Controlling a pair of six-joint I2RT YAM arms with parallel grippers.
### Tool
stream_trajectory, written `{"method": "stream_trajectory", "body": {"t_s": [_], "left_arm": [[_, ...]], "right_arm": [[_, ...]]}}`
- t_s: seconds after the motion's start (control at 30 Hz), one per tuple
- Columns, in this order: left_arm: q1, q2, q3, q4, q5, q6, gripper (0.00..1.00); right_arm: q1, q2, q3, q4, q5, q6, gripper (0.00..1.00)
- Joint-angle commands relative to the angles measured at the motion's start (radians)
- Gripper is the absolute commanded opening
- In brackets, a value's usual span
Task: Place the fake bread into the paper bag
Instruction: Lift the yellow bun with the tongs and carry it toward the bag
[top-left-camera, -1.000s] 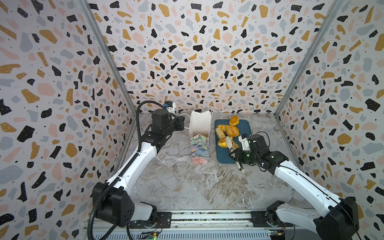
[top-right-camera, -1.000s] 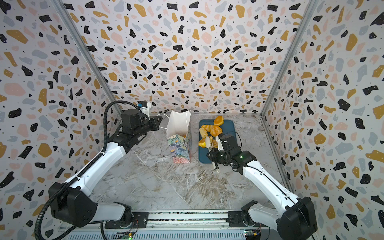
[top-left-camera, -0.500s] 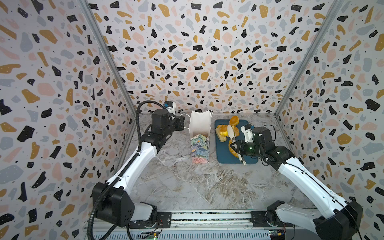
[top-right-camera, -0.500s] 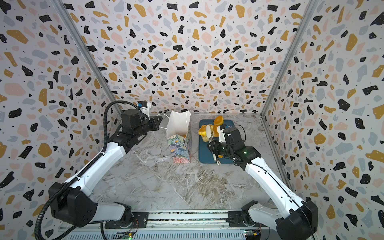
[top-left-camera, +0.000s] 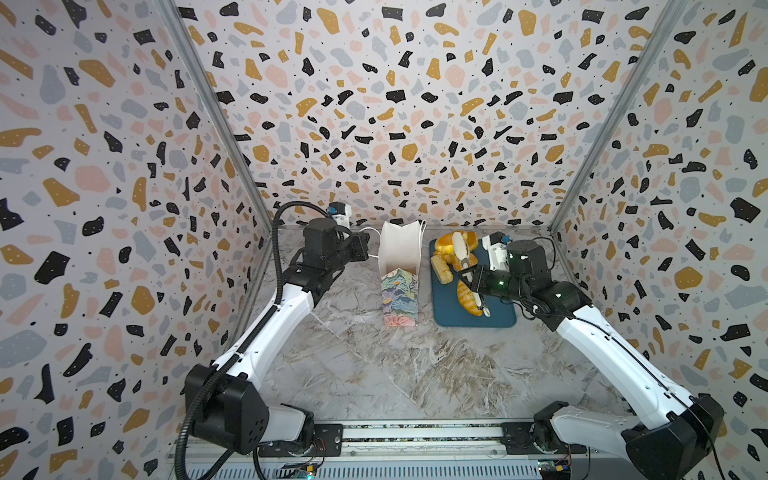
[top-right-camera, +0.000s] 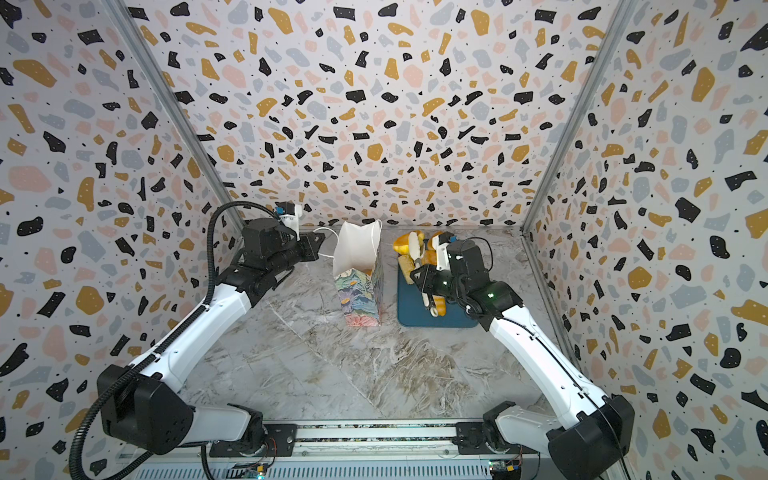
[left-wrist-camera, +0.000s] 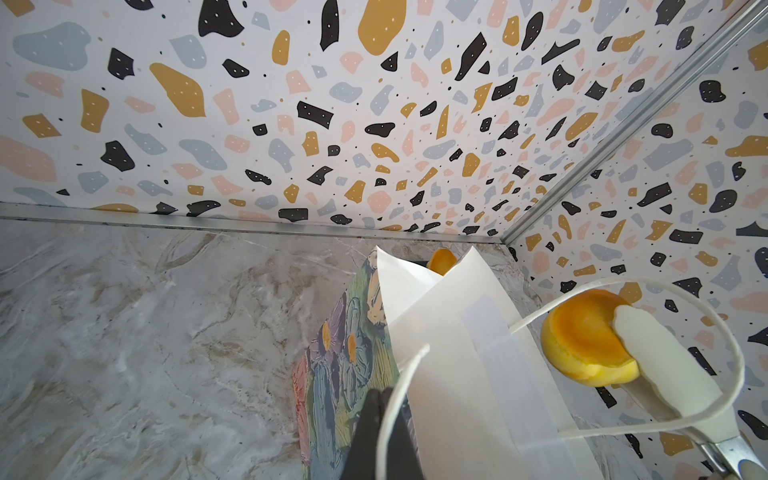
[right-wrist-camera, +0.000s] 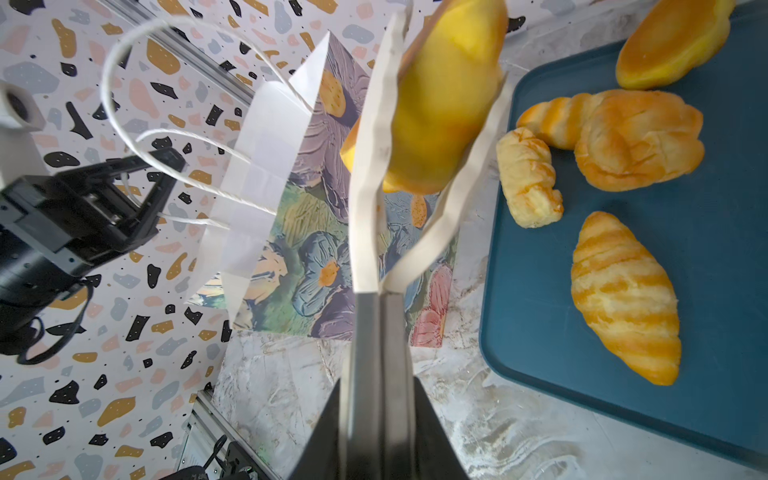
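Clenched on the metal arms of the tongs (right-wrist-camera: 368, 166), the right fingers (right-wrist-camera: 326, 436) press the white blades onto a round bun (right-wrist-camera: 440, 104), which hangs clear of everything else. In a top view that bun sits at about 3 o'clock from the mouth of the paper bag (top-left-camera: 400, 291), near it but not over it. The left fingers (left-wrist-camera: 370, 436) are shut on one cord handle (left-wrist-camera: 402, 372) at the bag's 9 o'clock side, which seems to steady the bag and hold it open.

The step in hand looks like the carry from pickup to drop. The next move likely calls for a sideways travel toward 9 o'clock until the bun is over the white lining, then a short descent and an easing of the squeeze so the blades spread.

The mouth is narrow and the bag's second handle stands as a loop at the rim nearest the bun, so a blade could snag it. A nudge on the paper wall could also tip the tall bag.

Five more breads lie on the teal tray (top-left-camera: 500, 307) at the bag's 3 o'clock, among them a croissant (right-wrist-camera: 623, 299) and a pale ridged loaf (right-wrist-camera: 528, 178). Whether the bag already holds any bread cannot be told. Elsewhere the marbled surface (top-left-camera: 374, 365) carries nothing.
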Motion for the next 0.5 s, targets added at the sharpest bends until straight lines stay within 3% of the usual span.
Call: {"method": "stream_trajectory", "body": {"t_s": [0.0, 0.47], "left_arm": [[0.005, 0.0, -0.002, 0.022, 0.0, 0.004, 0.0], [0.005, -0.003, -0.003, 0.02, 0.001, 0.004, 0.0]], "right_arm": [[-0.003, -0.01, 0.074, 0.06, 0.003, -0.019, 0.09], [-0.003, -0.003, 0.16, 0.093, -0.007, -0.044, 0.08]]}}
